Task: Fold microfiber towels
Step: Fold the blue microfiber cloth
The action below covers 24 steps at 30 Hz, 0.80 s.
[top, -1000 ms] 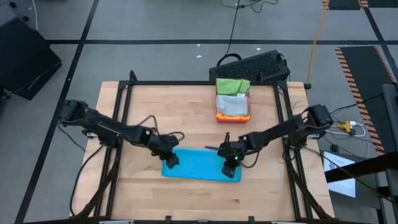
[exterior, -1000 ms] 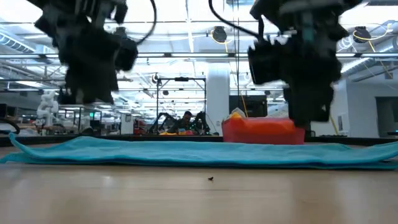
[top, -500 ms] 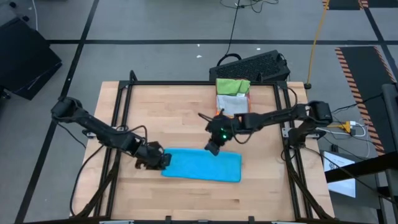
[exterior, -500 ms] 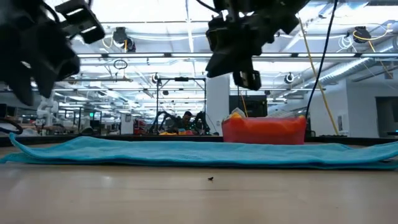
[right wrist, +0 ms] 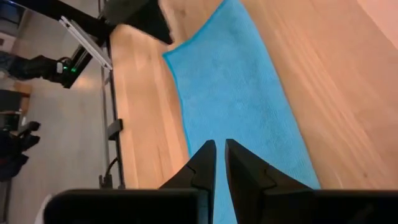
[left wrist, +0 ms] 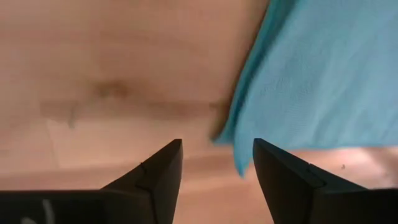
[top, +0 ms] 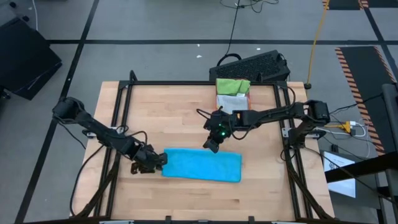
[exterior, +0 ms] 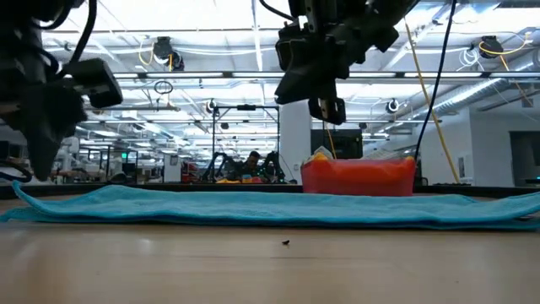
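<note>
**Inspector:** Wooden table (top: 186,118) noted, light planks inside a dark frame. Nearest item?

**Assistant:** One bright blue towel (top: 202,165), lying flat as a long folded strip on the near half of the table. In the low view it spans almost the full width (exterior: 278,207).

**Inspector:** Left gripper?

**Assistant:** The left gripper (top: 152,160) sits low, just beside the blue towel's left end. Its wrist camera shows the two fingers (left wrist: 155,177) spread apart, with the towel's corner (left wrist: 311,81) lying just ahead of the gap. Nothing is held.

**Inspector:** Right gripper?

**Assistant:** The right gripper (top: 212,143) hangs above the table just behind the towel's far edge, clear of the cloth. Its fingers (right wrist: 202,165) are nearly together, only a thin slit between them, and they are empty.

**Inspector:** Farther back?

**Assistant:** A pink-red tray (top: 233,115) near the far edge, holding a pale folded cloth (top: 234,106); a bright green towel (top: 232,85) lies bunched at its far end. Beyond the table, a black case (top: 255,65) lies on the floor.
</note>
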Each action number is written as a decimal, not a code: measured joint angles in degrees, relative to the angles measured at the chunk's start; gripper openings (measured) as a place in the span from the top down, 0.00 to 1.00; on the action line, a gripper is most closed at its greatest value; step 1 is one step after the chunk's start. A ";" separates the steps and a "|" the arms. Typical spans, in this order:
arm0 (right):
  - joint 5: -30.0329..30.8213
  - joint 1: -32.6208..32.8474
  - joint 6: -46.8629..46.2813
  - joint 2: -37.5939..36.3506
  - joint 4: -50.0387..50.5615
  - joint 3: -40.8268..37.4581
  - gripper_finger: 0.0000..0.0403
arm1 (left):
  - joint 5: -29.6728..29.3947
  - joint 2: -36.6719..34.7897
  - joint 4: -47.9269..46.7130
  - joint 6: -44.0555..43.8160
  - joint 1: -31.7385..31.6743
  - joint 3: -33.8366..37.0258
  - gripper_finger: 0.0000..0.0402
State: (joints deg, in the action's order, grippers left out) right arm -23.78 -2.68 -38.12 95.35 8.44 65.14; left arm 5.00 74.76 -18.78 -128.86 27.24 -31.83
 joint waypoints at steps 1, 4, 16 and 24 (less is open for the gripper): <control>-0.25 -0.19 0.01 0.00 -0.18 0.00 0.93 | -0.74 0.25 0.39 0.17 -0.04 0.16 0.51; -0.25 -0.81 0.01 0.00 -0.38 -0.01 0.93 | -0.97 2.77 4.27 0.42 -0.04 -0.04 0.53; -0.24 -3.43 0.38 0.00 -1.69 -0.07 0.93 | -2.08 11.24 12.54 3.58 -0.03 -0.20 0.67; -0.47 -2.86 -1.71 3.26 -14.04 -0.02 0.93 | -3.65 11.43 10.63 8.80 0.78 -0.43 0.97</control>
State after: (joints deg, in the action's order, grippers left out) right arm -24.25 -5.54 -39.83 98.61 -5.60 65.12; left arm 1.35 86.19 -8.15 -120.05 28.03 -32.26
